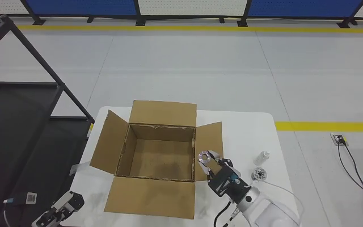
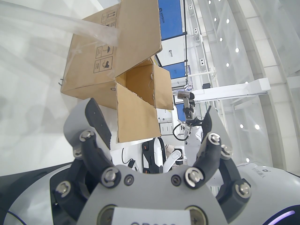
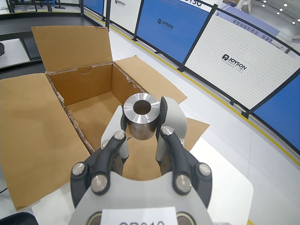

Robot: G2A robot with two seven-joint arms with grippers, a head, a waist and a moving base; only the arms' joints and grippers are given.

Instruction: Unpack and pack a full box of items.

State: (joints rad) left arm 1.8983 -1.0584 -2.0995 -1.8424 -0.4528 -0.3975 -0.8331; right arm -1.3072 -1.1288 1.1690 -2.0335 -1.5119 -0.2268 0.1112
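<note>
Steel sleeve (image 3: 140, 118): right gripper (image 3: 143, 115) is pinching it in its jaws by the right rim of the box (image 3: 98, 80), mid-desk; left gripper (image 2: 152, 114) is hanging, jaws spread; smooth steel likely risking slipping onto the flap.

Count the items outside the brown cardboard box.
3: hollow steel cylinder in the right gripper; small white bottle and round metal part on the table beside the box.

Open box (image 1: 161, 132) on white table (image 1: 244, 136); right gripper (image 1: 209, 160) over its right flap, clutching metal cylinder (image 1: 205, 156); bottle (image 1: 262, 157) nearby.
</note>
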